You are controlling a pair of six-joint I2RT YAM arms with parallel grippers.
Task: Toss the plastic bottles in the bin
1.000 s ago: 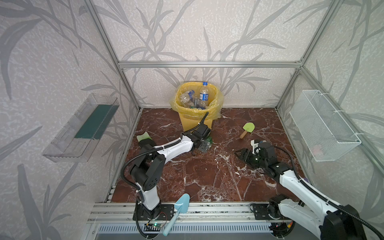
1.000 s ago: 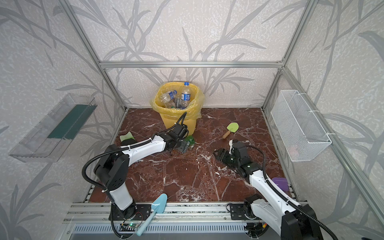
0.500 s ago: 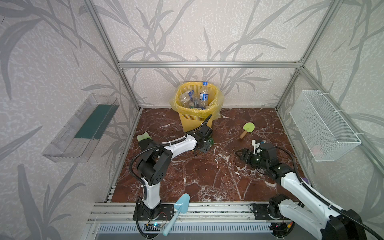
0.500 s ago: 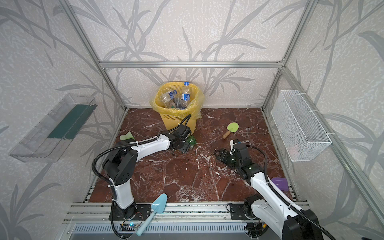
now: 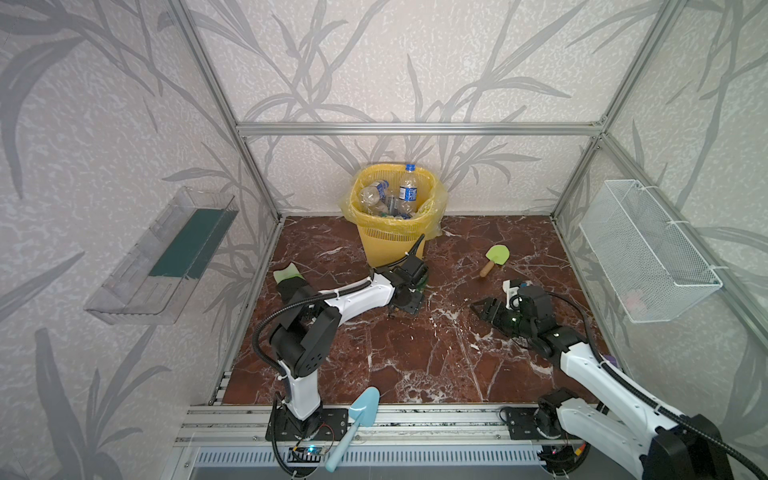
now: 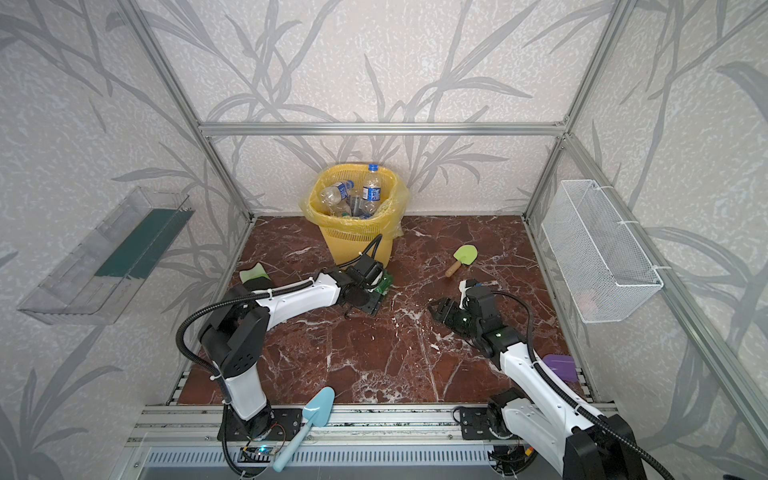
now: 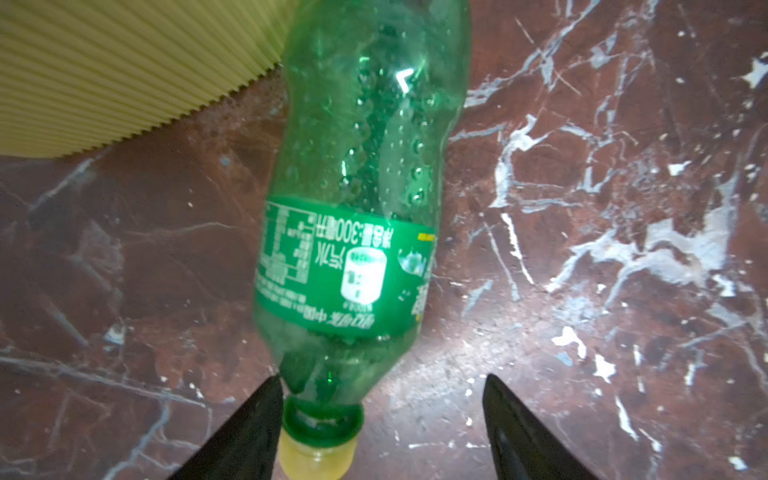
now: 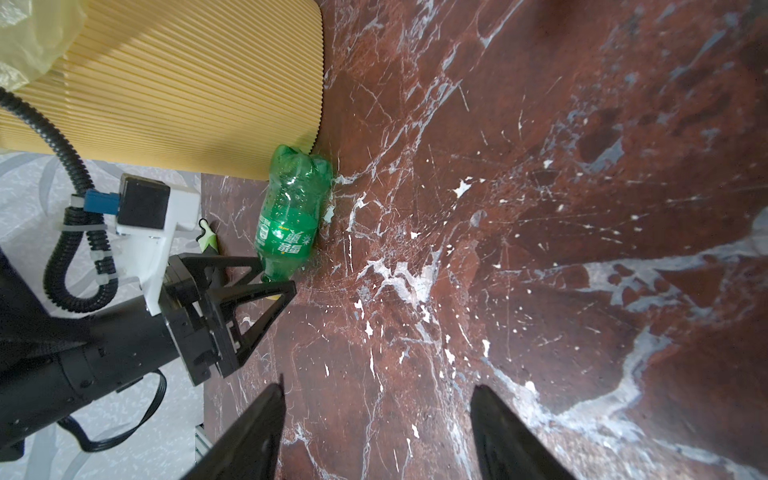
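Nearest the viewer, a light-blue toy shovel (image 5: 365,406) lies across the front rail between the two arm bases. Beyond it stretches the red-brown marble floor (image 5: 415,353), where both arms reach inward and low. On the right side, the right gripper (image 8: 378,385) hovers close over bare floor with its fingers spread apart and nothing between them. It points toward the middle, well apart from the bottle. On the left side, the left gripper (image 7: 382,377) is also spread. Its fingers straddle the yellow-capped neck of a green bottle (image 7: 357,187). One finger lies against the neck, the other stands clear of it, so the bottle is bracketed, not clamped. This green bottle lies on its side on the floor with its cap toward the left gripper and its base just beside the foot of the bin (image 5: 395,245). To the right of the bottle, and apart from it, lies a green paddle (image 5: 496,255) with a wooden handle. Farthest off, against the back wall, the yellow lattice bin stands upright in its translucent yellow bag. It holds several clear plastic bottles (image 5: 408,193), and one with a blue label and cap stands upright above the rim. A clear tray (image 5: 162,257) hangs on the left wall and a white wire-mesh basket (image 5: 648,253) on the right wall.
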